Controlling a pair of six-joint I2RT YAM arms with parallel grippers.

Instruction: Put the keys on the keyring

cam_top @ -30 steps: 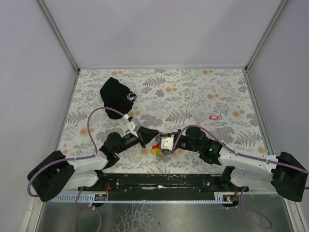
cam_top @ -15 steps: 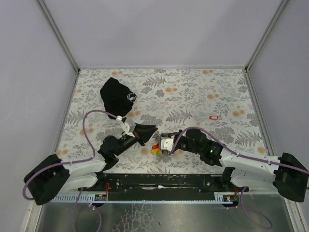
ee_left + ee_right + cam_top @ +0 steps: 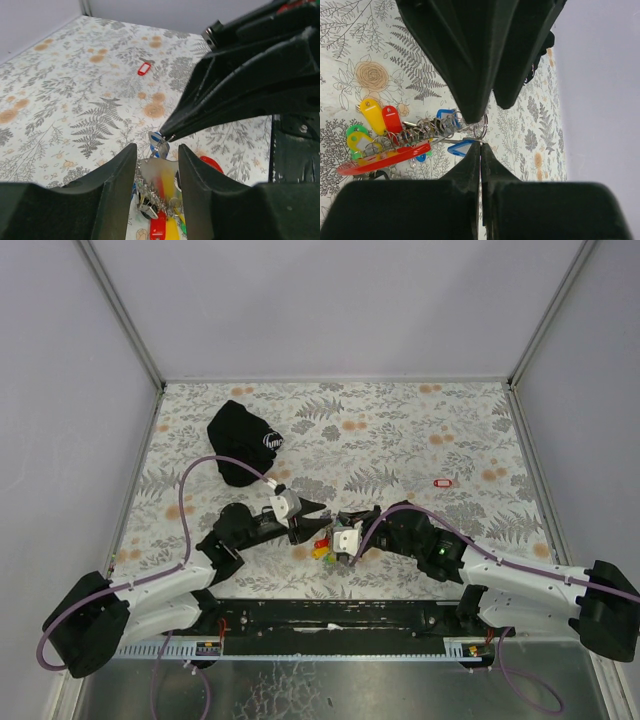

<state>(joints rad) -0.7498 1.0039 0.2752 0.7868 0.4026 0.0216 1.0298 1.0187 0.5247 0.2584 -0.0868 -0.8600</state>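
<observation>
**Left jaws parted beside the pinched ring**

Over the last second the left gripper (image 3: 488,114) had gone from closed to partly open, and its wrist had turned a little in place. The right arm and the bunch of keys (image 3: 420,131) had hardly shifted.

The two grippers met tip to tip near the middle of the table's (image 3: 400,430) near edge. The right gripper's jaws were pressed tight together, with the small keyring (image 3: 160,146) nipped at their very tip. From that ring the keys hung above the floral cloth, their metal loops crowded together and their tags fanned out: yellow, red, green and blue showed in the right wrist view.

The left gripper's jaws stood at a moderate gap. In the left wrist view its two fingers (image 3: 120,190) framed the bunch and the ring, which lay in the opening between and beyond them. Whether either finger touched the metal could not be told, and nothing was clamped between them.

One key with a red tag (image 3: 444,482) lay alone on the cloth, well apart from the bunch, toward the right side. A black pouch (image 3: 243,443) with a white logo sat at the far left.
</observation>
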